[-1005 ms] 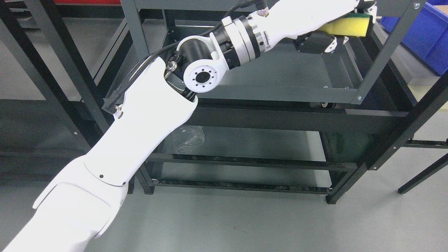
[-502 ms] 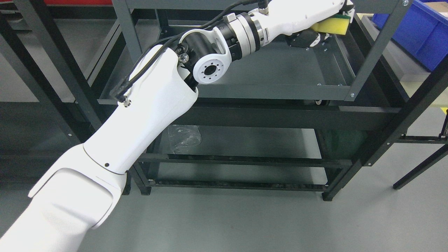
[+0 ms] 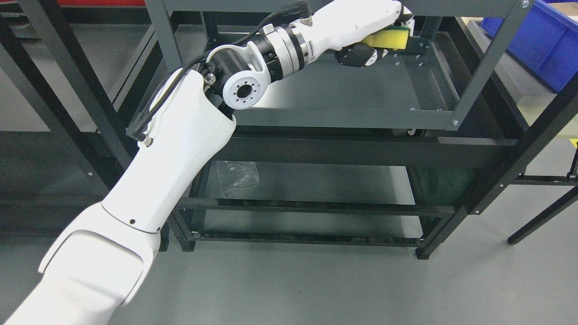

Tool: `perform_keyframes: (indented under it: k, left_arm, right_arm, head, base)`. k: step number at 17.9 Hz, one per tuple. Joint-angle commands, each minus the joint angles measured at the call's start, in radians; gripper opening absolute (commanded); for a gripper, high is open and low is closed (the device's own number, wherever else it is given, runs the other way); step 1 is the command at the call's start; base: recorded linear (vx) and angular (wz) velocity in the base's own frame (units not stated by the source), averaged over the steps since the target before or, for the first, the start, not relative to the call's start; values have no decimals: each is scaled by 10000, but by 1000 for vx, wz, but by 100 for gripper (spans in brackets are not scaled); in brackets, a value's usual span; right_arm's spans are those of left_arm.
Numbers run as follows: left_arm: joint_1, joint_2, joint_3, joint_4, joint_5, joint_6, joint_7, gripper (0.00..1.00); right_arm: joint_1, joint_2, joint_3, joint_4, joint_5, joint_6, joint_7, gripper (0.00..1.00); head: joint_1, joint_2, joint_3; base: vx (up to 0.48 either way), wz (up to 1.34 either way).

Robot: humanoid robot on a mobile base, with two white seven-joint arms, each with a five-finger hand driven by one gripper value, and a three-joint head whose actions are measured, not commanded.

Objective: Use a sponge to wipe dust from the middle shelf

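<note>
My left arm reaches from the lower left up in front of the dark grey metal rack. My left hand [image 3: 377,38] is shut on a yellow sponge with a green top [image 3: 390,39] and holds it in front of the rack, at the middle shelf [image 3: 343,90]. I cannot tell whether the sponge touches the shelf surface. The hand is in front of the top shelf's frame. My right arm is not in view.
The rack's front right post [image 3: 483,67] stands right of the hand. A crumpled clear plastic bag [image 3: 237,176] lies on the lower shelf. Blue bins [image 3: 548,40] sit on a neighbouring rack at the right. Another dark rack [image 3: 67,90] stands to the left.
My left hand has carried the sponge leftward across the front of the rack, away from the right side. The camera shifted between the first two frames.
</note>
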Motion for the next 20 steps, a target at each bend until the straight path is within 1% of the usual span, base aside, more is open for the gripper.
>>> perform_keyframes:
  k: [1,4,6,9,12,14,16,17,19,20]
  left_arm:
    - [1147,1675,3321,-1683,-15,-703,-358,2]
    - [1254,2609,4854,-1699,30,-1318,-419,2]
    - [1530,3178,5500,-1684,76,-1731,-434,2]
    - [2447,4067,7077,-1699,199,-2620,-556,2]
    - [3278,4605,8826,-1699,597,-3648,-1153,2]
    - [3433,4943,9611,-1699,827,-3774,-1431,2]
    - [3602,5006,9905,-1699,859,-3789,-1416,2]
    - [3633,4885,9799,-1699,859,-3805,-1416,2]
    - [3603,4426,9204,-1775,874,-3805,-1416,2]
    - [3602,4119,8562,-1836,874,-3820,-1386,2]
  right_arm:
    - [0,-175,-3,-174,0,5,-5,100]
    - [0,-175,-3,-174,0,5,-5,100]
    - [0,-175,12,-174,0,5,-5,100]
    - [0,-175,-3,-174,0,5,-5,100]
    - [0,-175,-3,-174,0,5,-5,100]
    - [0,-175,-3,-174,0,5,-5,100]
    - [0,-175,-3,-174,0,5,-5,100]
    - [0,-175,12,-174,0,5,-5,100]
    - [0,-175,12,-174,0,5,-5,100]
    - [0,-175,12,-174,0,5,-5,100]
  head:
    - [0,0,0]
    - [0,0,0]
    - [0,0,0]
    - [0,0,0]
    - [0,0,0]
    - [0,0,0]
    - [0,0,0]
    - [0,-1,0]
    - [0,0,0]
    - [0,0,0]
  base:
    - [0,0]
    - [0,0]
    - [0,0]
    - [0,0]
    - [0,0]
    - [0,0]
    - [0,0]
    - [0,0]
    - [0,0]
    - [0,0]
